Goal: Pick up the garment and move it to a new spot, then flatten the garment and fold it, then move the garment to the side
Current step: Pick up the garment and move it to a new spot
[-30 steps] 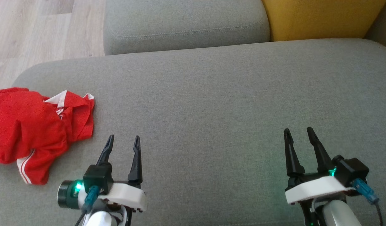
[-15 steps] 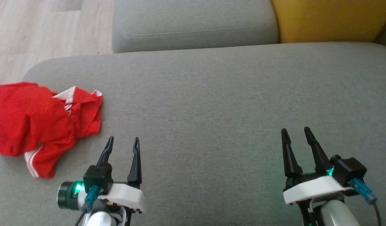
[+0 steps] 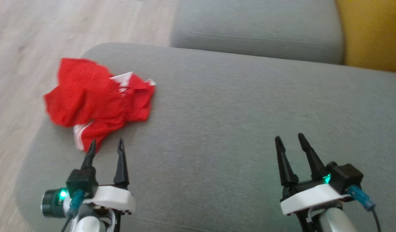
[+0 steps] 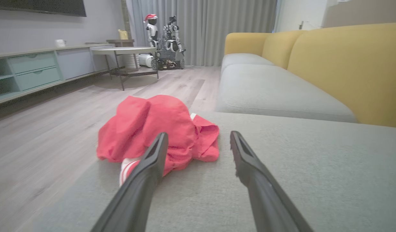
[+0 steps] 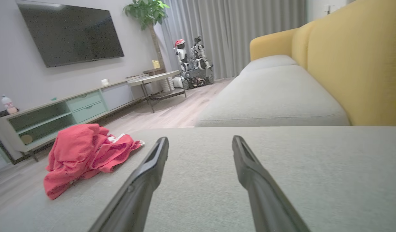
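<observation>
The garment (image 3: 98, 101) is red with white stripes and lies crumpled at the left end of the grey sofa seat (image 3: 236, 116). My left gripper (image 3: 106, 145) hovers open just short of its near edge, nothing between the fingers. In the left wrist view the garment (image 4: 156, 129) sits straight ahead of the left gripper (image 4: 198, 138), slightly to the left. My right gripper (image 3: 289, 138) stands open over bare seat, far to the right. The right wrist view has the garment (image 5: 85, 151) off to the left of the right gripper (image 5: 200, 141).
Wooden floor (image 3: 56, 29) drops away past the seat's left end, close behind the garment. A second grey cushion (image 3: 256, 29) and a yellow backrest (image 3: 375, 32) lie beyond. A round table (image 4: 124, 51), a low cabinet (image 4: 30, 71) and another robot (image 4: 165, 42) stand across the room.
The head camera has swung left, so the whole picture shifted right. The left gripper now sits much closer to the garment's near edge. Both grippers stayed open.
</observation>
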Controlling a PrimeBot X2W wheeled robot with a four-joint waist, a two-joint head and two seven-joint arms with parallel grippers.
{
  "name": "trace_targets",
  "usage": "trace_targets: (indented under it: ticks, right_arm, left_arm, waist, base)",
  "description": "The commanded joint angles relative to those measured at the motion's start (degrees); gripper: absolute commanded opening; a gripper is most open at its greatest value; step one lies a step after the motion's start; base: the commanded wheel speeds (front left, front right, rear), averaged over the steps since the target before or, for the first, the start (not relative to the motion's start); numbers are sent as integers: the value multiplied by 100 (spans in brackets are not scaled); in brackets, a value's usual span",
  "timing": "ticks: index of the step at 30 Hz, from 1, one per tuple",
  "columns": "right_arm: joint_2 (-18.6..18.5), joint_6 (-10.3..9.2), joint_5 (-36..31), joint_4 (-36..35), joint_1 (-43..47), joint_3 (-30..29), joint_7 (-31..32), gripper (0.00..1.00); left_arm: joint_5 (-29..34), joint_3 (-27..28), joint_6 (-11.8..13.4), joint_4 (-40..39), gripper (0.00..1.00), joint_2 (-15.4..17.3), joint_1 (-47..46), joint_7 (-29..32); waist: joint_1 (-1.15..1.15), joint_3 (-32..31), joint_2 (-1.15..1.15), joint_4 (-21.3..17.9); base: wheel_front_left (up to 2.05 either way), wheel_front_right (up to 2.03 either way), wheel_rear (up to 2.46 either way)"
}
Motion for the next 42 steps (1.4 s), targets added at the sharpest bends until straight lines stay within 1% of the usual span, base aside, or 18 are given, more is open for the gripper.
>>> trace_targets:
  ticks: [1, 6, 11, 15, 20, 24, 27, 32, 33, 36, 40, 42]
  right_arm:
    - [-36, -4, 37, -182, -128, 198, -62, 100]
    - [-36, -4, 123, -148, -170, 421, -62, 100]
    - [-36, -4, 195, -133, -194, 576, -62, 100]
    - [-36, -4, 222, -135, -207, 653, -62, 100]
    - [-36, -4, 217, -128, -226, 691, -62, 100]
    - [-36, -4, 228, -123, -228, 715, -62, 100]
    - [-36, -4, 212, -103, -251, 717, -62, 100]
    - [-36, -4, 210, -148, -323, 597, -62, 100]
    - [-36, -4, 210, -148, -323, 597, -62, 100]
    - [-36, -4, 141, -197, -391, 510, -62, 100]
    - [-36, -4, 11, -289, -516, 308, -61, 100]
    - [-36, -4, -102, -363, -591, 195, -41, 100]
  left_arm:
    - [42, 255, -8, -229, 100, 28, -120, -70]
    - [70, 477, -56, -278, 100, 98, -56, -70]
    - [80, 619, -82, -334, 100, 93, -5, -70]
    - [50, 691, -105, -367, 100, 71, 39, -70]
    - [154, 749, -69, -375, 100, 60, 38, -70]
    - [148, 791, -64, -381, 100, 47, 13, -70]
    - [-7, 936, -44, -412, 100, 30, -46, -70]
    - [-119, 1012, -239, -364, 100, 24, -239, -70]
    - [-119, 1012, -239, -364, 100, 24, -239, -70]
    - [-235, 1108, -383, -229, 100, 43, -490, -70]
    - [-339, 1172, -577, 256, 100, 195, -1039, -49]
    - [-373, 1185, -632, 590, 100, 297, -1409, 117]
  waist:
    - [0, -53, 0, 431]
    - [0, -86, 0, 902]
    - [0, -93, 0, 1267]
    - [0, -32, 0, 1457]
    - [0, 39, 0, 1552]
    - [0, 72, 0, 1532]
    - [0, 109, 0, 1445]
    - [0, 284, 0, 1231]
    - [0, 284, 0, 1231]
    - [0, 461, 0, 1067]
    - [0, 804, 0, 841]
    - [0, 994, 0, 723]
  base:
    - [0, 0, 0]
    - [0, 0, 0]
    - [0, 0, 0]
    - [0, 0, 0]
    - [0, 0, 0]
    - [0, 0, 0]
    - [0, 0, 0]
    - [0, 0, 0]
    - [0, 0, 0]
    - [0, 0, 0]
    - [0, 0, 0]
    - [0, 0, 0]
